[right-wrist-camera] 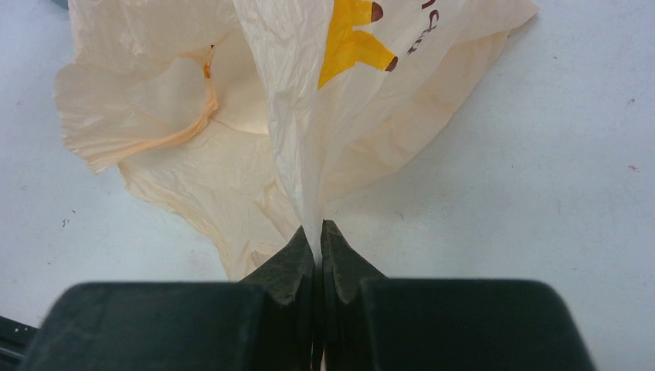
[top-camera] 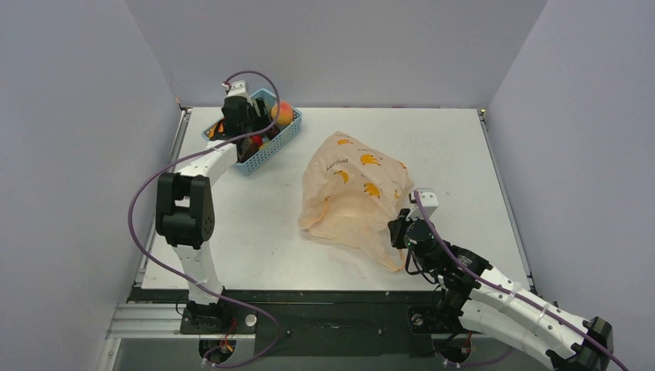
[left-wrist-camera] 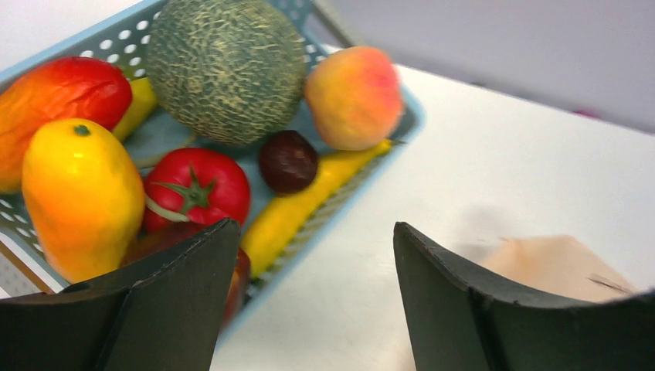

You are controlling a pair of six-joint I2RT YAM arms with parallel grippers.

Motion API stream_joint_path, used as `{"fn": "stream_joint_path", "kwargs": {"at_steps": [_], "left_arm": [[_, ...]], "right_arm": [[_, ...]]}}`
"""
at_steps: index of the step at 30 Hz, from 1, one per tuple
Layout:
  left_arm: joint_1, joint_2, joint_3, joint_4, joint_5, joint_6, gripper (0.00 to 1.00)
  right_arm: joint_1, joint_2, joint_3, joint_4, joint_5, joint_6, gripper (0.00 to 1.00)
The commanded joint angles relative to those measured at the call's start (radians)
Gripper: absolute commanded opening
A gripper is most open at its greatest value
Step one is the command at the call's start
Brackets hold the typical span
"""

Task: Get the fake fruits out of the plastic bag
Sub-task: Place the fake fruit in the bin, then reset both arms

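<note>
The left fingers (left-wrist-camera: 178, 294) hang over the blue mesh basket (left-wrist-camera: 340, 205) at the far left of the desk (top-camera: 255, 232). They are set wide apart with nothing between them. The basket contains the fake fruits (left-wrist-camera: 354, 97), which are peach-pink, dark maroon, yellow-orange and orange-red pieces. Beside them lie a rough green ball (left-wrist-camera: 225, 69), a red tomato (left-wrist-camera: 197, 185) and a banana (left-wrist-camera: 309, 201). Right of centre, the plastic bag (top-camera: 355, 189) lies crumpled on the desk; its contents cannot be determined. The right fingers (right-wrist-camera: 290, 267) are fully closed, pinching a fold at the bag's near right edge.
</note>
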Motion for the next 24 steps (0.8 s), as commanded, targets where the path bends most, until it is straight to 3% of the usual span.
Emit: {"fn": "stream_joint_path", "kwargs": {"at_steps": [1, 3, 6, 11, 15, 20, 24], "left_arm": [[0.005, -0.270, -0.171, 0.099, 0.220, -0.189, 0.69], [0.008, -0.388, -0.355, 0.154, 0.286, -0.244, 0.70], [0.017, -0.581, -0.515, 0.192, 0.387, -0.303, 0.71], [0.022, -0.837, -0.759, 0.117, 0.526, -0.355, 0.71], [0.024, -1.104, -0.903, -0.003, 0.526, -0.371, 0.72], [0.025, -1.391, -0.934, -0.169, 0.462, -0.332, 0.78], [0.025, -1.417, -0.842, -0.328, 0.427, -0.246, 0.79]], "right_arm": [[-0.010, 0.019, 0.032, 0.012, -0.008, 0.052, 0.00], [-0.012, 0.016, 0.043, 0.000, -0.008, 0.067, 0.00], [-0.018, 0.006, 0.059, -0.031, 0.024, 0.088, 0.00], [-0.045, 0.006, 0.124, -0.175, 0.245, 0.172, 0.00], [-0.123, 0.006, 0.204, -0.334, 0.419, 0.266, 0.00], [-0.276, -0.055, 0.271, -0.404, 0.456, 0.252, 0.00], [-0.330, -0.105, 0.331, -0.430, 0.490, 0.187, 0.00]]}}
